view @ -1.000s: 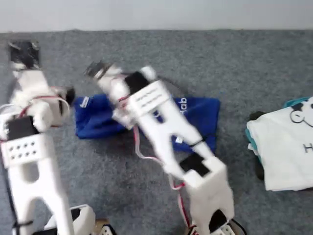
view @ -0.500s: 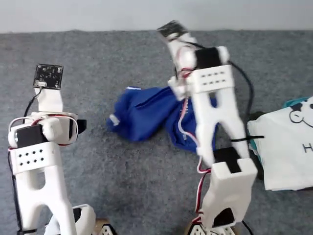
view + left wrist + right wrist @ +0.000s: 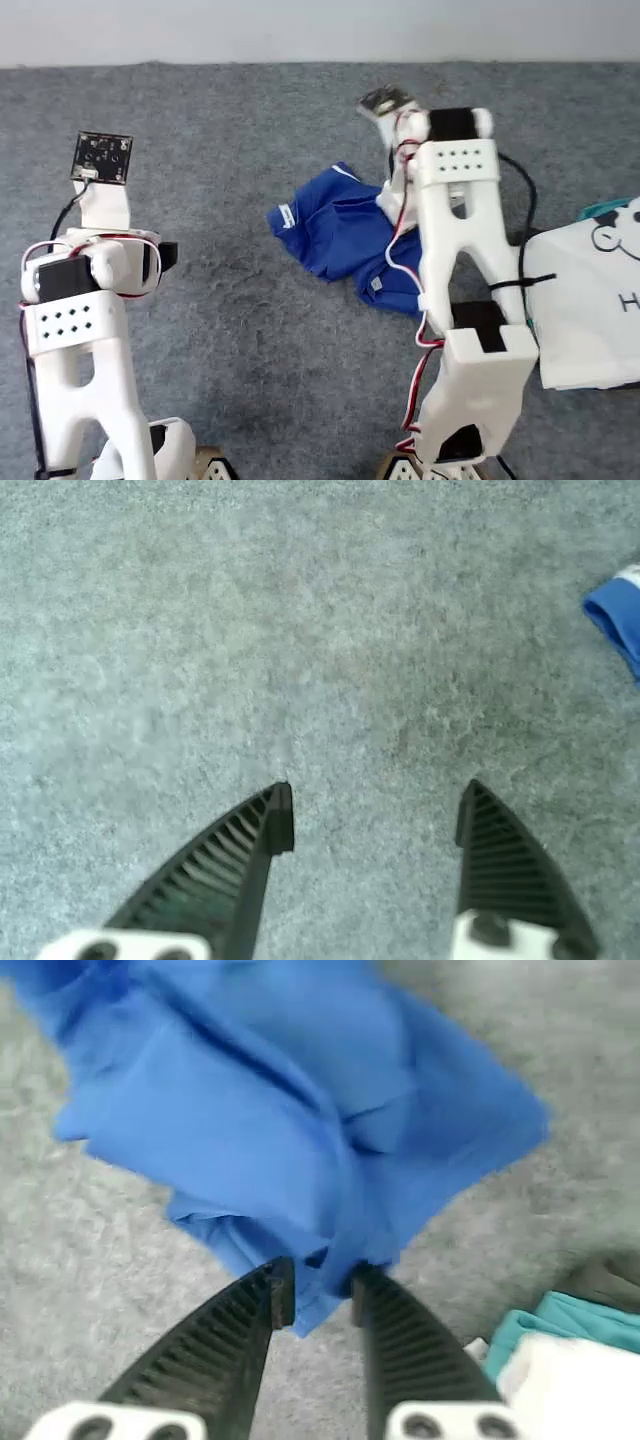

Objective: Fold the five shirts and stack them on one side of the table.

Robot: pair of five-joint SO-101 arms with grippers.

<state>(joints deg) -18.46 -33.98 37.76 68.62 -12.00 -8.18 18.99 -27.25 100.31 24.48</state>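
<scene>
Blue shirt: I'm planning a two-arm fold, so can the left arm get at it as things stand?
Probably yes: only bare carpet lies between the open left gripper and the blue shirt. The right gripper is opening at its other side, so its near edge looks free.

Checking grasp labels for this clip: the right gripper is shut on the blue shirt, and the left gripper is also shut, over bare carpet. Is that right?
Not quite. The left gripper is open, its jaws wide apart over bare carpet, as the left wrist view shows. The right gripper is not shut either, but opening at the blue shirt.
</scene>
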